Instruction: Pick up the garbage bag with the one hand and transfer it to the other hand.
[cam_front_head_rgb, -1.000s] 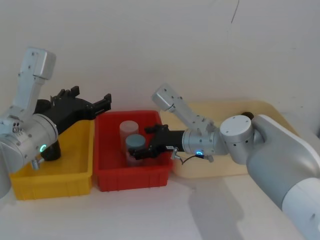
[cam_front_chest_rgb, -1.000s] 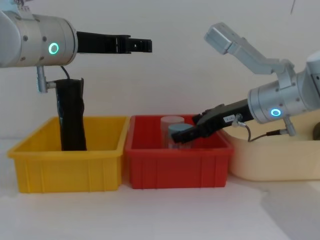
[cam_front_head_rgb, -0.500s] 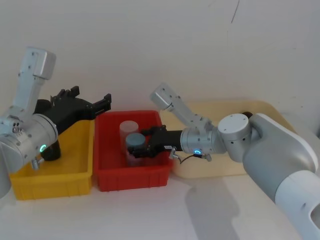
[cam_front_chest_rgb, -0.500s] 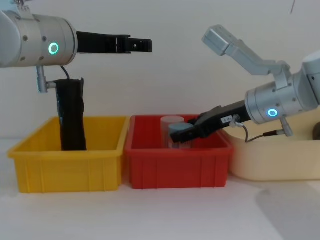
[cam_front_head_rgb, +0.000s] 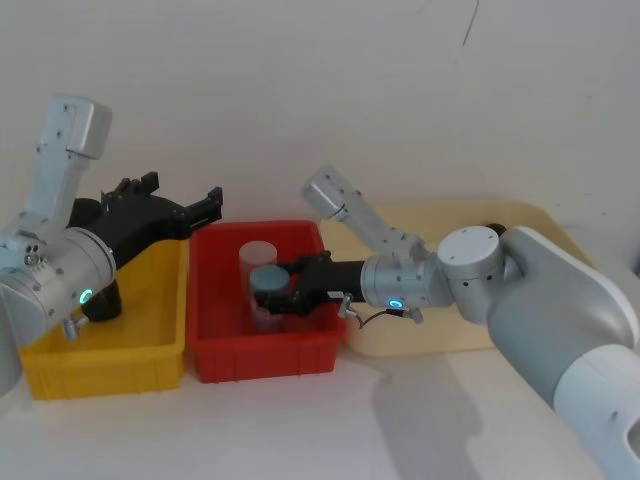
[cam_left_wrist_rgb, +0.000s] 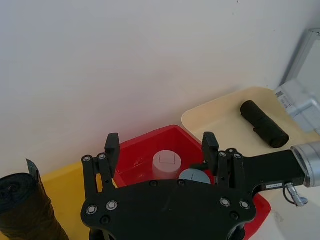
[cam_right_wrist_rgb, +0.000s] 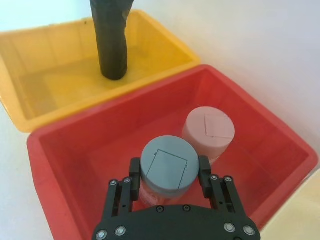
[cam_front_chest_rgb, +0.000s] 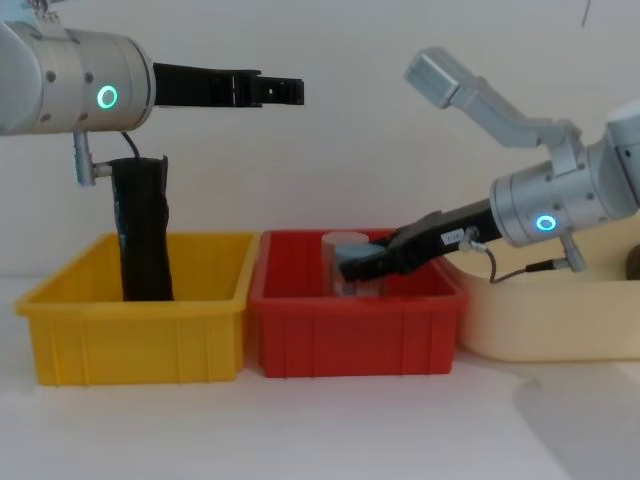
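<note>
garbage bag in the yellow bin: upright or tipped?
Upright. The garbage bag stands on end in the yellow bin, rising well above its rim, untouched by either end effector.

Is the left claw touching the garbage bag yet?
Apart. In the chest view the left claw is held high over the bins, while the garbage bag stands in the yellow bin below the arm, with clear wall between them.

the right gripper (cam_right_wrist_rgb: 169, 175) reaches into the red bin (cam_right_wrist_rgb: 70, 150), its fingers (cam_right_wrist_rgb: 134, 172) spread to either side of a grey-lidded jar (cam_right_wrist_rgb: 167, 166). a pink-lidded jar (cam_right_wrist_rgb: 208, 129) stands just beyond it. in the adjoining yellow bin (cam_right_wrist_rgb: 30, 75) the garbage bag (cam_right_wrist_rgb: 112, 42) stands upright.
</note>
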